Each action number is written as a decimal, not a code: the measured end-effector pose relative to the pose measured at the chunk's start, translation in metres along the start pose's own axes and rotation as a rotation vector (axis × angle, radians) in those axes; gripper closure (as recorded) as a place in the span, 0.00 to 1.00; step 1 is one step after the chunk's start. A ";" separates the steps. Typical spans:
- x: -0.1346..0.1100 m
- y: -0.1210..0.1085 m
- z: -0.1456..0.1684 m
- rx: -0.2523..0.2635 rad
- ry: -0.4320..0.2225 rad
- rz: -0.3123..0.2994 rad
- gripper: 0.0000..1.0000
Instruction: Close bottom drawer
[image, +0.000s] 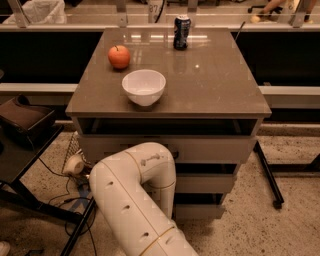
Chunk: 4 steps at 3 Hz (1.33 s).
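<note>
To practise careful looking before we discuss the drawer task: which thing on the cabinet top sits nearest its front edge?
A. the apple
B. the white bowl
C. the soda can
B: the white bowl sits closer to the front edge than the apple and the soda can. The end effector is out of sight, hidden behind the bent arm in front of the drawers.

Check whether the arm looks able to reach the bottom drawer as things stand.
Probably yes: the arm folds down close in front of the cabinet, with nothing visible between it and the bottom drawer. The gripper is hidden behind the arm, so contact is unconfirmed.
</note>
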<state>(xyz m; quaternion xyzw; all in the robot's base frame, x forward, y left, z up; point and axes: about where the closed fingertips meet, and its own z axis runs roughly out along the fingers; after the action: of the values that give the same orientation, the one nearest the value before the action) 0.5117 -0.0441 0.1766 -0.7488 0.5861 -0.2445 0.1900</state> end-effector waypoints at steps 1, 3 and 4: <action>-0.002 -0.002 0.002 0.006 -0.005 0.003 1.00; -0.001 0.002 0.017 0.013 -0.027 0.028 1.00; -0.001 0.004 0.027 0.020 -0.034 0.041 1.00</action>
<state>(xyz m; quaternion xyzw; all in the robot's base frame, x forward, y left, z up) 0.5241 -0.0443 0.1523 -0.7388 0.5953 -0.2336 0.2125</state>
